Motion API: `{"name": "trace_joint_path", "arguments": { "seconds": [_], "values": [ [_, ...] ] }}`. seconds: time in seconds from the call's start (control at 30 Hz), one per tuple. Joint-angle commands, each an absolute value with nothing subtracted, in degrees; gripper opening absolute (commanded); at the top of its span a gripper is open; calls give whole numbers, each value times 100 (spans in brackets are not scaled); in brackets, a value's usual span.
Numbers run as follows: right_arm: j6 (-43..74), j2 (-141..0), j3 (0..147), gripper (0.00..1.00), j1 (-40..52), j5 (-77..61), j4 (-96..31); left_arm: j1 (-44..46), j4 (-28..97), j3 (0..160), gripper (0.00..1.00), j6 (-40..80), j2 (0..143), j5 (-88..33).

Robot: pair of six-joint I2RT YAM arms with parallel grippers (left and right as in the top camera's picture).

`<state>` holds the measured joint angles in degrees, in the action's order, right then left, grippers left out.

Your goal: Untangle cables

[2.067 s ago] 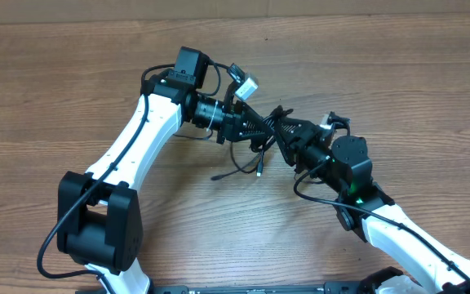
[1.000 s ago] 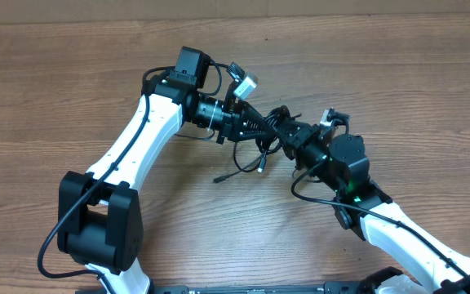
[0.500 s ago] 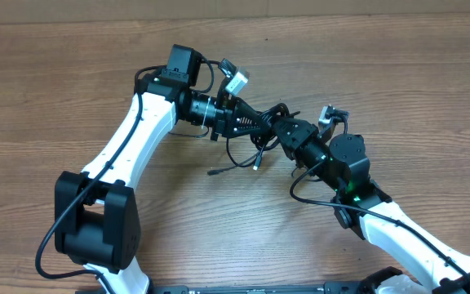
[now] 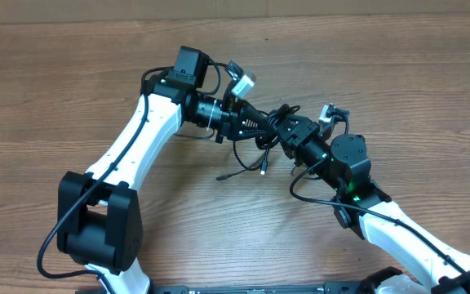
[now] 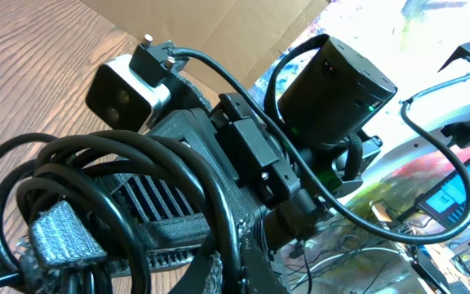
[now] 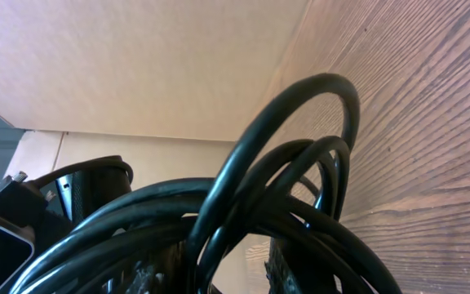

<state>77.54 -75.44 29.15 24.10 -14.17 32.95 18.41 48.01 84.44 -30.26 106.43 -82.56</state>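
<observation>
- Cables [image 4: 277, 114]: thin black cords, smooth and glossy, round in section, bunched in a knot of overlapping loops.
- Bundle location: mid-table, between the two gripper tips, the knot at fingertip level.
- Two loose ends hanging from the knot toward the near edge, in the air above the table [image 4: 382, 65]; a small pale plug [image 4: 263, 170] on one, a dark tip [image 4: 221, 177] on the other, a little apart.
- Table surface: brown wood grain, matte, running in long streaks.
- Left wrist view: cables [image 5: 96, 163] curving in several stacked arcs over a grey, rough-textured finger pad [image 5: 59, 237], touching it.
- Same view: ribbed black plastic body of the right gripper [image 5: 219, 188] directly behind the loops, with a small box-shaped grey-faced camera [image 5: 125, 86] above it.
- Right wrist view: cables [image 6: 219, 204] filling the lower frame, loops arching up in front of a plain tan cardboard wall [image 6: 137, 65].
- No containers in any view.
- Left gripper [image 4: 259, 126]: narrow, closed on the cables at the knot's left side.
- Right gripper [image 4: 282, 131]: tips buried in the knot from the right; fingers part open behind the cords.
- Both gripper tips very near each other, only the bundle between.
</observation>
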Motion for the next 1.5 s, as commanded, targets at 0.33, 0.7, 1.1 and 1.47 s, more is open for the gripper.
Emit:
{"name": "trace_joint_path", "arguments": {
  "seconds": [0.33, 0.7, 1.1, 1.47],
  "values": [
    [7817, -7599, 2923, 56, 2399, -1382, 3520, 1865, 4794, 8567, 4, -3216, 10488, -8458],
    [7795, -7599, 2923, 18, 2399, -1509, 3308, 1710, 4788, 8567, 4, -3216, 10488, -8493],
    [7791, -7599, 2923, 4, 2399, -1706, 2646, 1518, 4626, 8567, 4, -3168, 10488, -8158],
    [7472, -7599, 2923, 4, 2342, -2353, 3081, 1507, 4626, 8567, 5, -2018, 10488, -6326]
  ]
}}
